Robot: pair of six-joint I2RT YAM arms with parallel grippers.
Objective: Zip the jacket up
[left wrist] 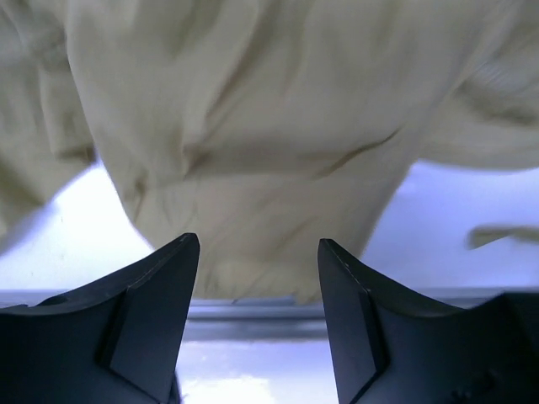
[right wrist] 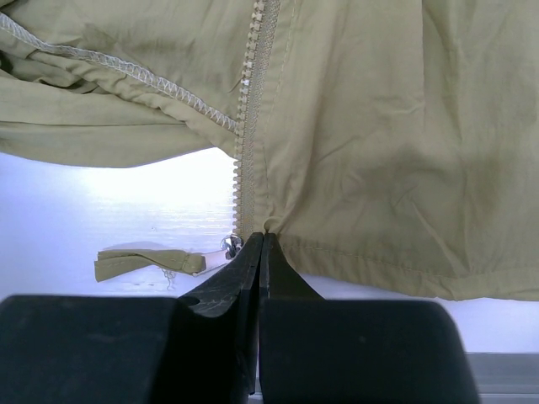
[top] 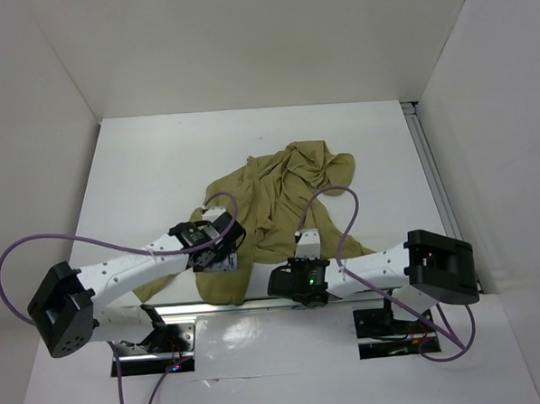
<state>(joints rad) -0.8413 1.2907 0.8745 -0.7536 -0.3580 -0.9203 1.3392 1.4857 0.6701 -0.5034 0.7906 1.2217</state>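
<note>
An olive-tan jacket (top: 279, 197) is lying crumpled at the centre of a white surface (top: 159, 162), with its hem reaching toward the lower edge. The step in hand seems to be anchoring the zipper (right wrist: 250, 109) base; holding it taut and flat should be helping the other side line up. The right fingers (right wrist: 253, 261), pressed together, are pinching the hem at the zipper's bottom end. The left fingers (left wrist: 168, 265) are hovering spread wide over loose fabric, gripping nothing.

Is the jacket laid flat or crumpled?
Crumpled: the jacket lies bunched in overlapping folds on the table, not spread out.
</note>
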